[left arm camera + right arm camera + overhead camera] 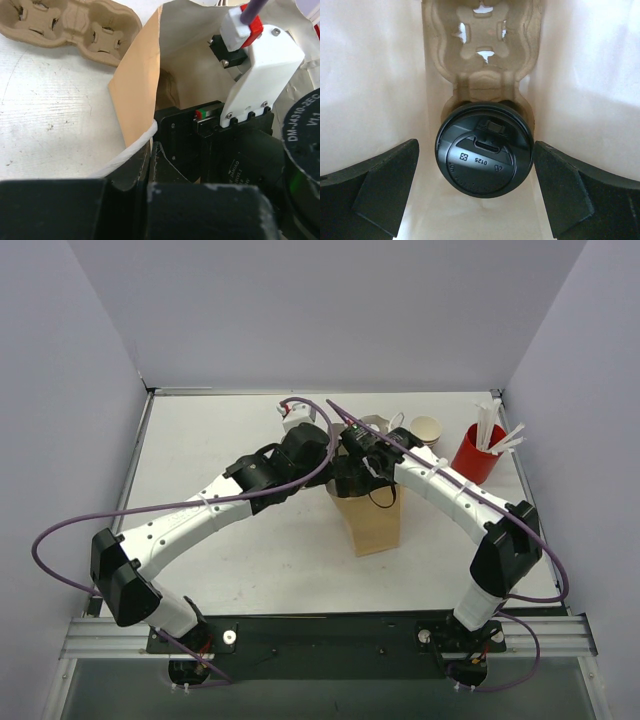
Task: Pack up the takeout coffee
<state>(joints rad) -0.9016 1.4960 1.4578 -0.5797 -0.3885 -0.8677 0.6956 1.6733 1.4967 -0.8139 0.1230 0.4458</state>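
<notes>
- Right hand (475,150) is down inside the paper bag (135,90), spread wide and gripping nothing. The coffee (484,155) sits below and between its fingers, in the tray (482,55) at the bottom.
- Left hand (150,160) is clamped tight on the bag's rim.
- Risk imo: if the right hand comes out crooked, a finger could clip the coffee and tip it, or drag the bag wall.
- Count: one bag, one lidded coffee, one bare paper cup (427,428), one red cup (478,452) with straws (497,425), and two trays, the second tray (70,25) being on the worktop (50,110).
</notes>
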